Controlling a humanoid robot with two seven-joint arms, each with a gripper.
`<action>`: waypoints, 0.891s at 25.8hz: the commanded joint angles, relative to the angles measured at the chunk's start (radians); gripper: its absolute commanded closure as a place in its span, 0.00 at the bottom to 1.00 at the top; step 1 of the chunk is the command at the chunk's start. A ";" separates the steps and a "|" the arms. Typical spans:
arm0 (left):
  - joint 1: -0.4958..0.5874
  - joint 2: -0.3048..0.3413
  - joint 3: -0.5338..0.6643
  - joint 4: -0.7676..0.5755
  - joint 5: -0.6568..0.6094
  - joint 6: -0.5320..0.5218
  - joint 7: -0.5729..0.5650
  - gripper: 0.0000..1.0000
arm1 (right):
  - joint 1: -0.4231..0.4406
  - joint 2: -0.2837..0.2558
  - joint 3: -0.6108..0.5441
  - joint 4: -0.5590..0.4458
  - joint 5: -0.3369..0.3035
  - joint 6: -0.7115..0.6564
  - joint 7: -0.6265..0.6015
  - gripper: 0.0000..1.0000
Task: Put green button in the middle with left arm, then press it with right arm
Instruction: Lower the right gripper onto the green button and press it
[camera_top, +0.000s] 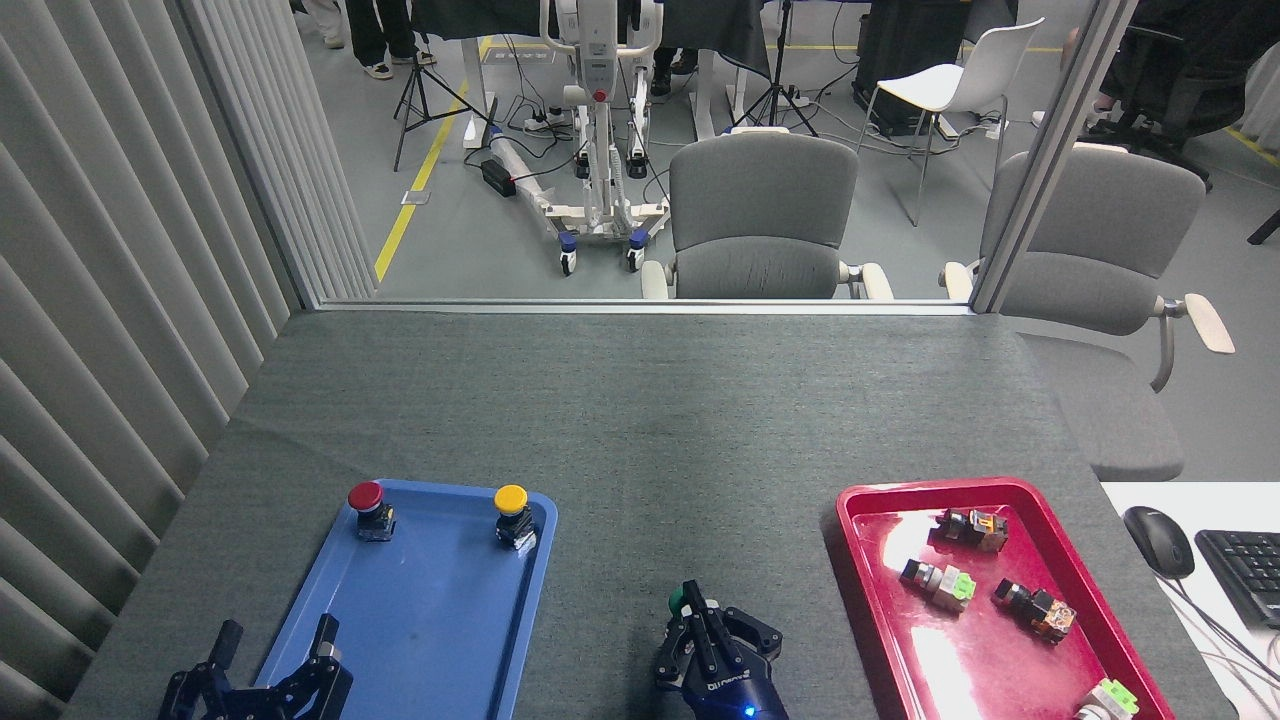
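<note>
The green button (679, 599) stands on the dark grey felt of the middle (640, 470), between the two trays and near the table's front edge. Only part of its dark-green cap shows. My right gripper (698, 608) is right over it, fingers drawn together and shut, fingertips on or just beside the cap; whether they touch it I cannot tell. The button's body is hidden behind the gripper. My left gripper (277, 648) sits low at the bottom left, over the near corner of the blue tray (430, 620), open with nothing between its fingers.
A red-capped button (367, 503) and a yellow-capped button (512, 508) stand at the blue tray's far end. The red tray (870, 600) on the right holds several small switches. A mouse (1158, 540) and keyboard (1245, 570) lie on a white desk at far right.
</note>
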 joint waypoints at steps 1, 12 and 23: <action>0.001 -0.002 0.000 0.003 0.003 0.002 -0.001 0.00 | 0.000 -0.002 0.000 0.002 0.008 -0.003 -0.001 0.95; 0.006 -0.002 0.003 0.006 0.004 0.005 0.002 0.00 | 0.005 -0.012 0.002 0.045 0.008 -0.011 -0.001 0.98; 0.006 -0.011 0.006 0.004 0.006 0.002 0.002 0.00 | 0.011 -0.012 -0.001 -0.009 -0.008 0.050 -0.126 0.88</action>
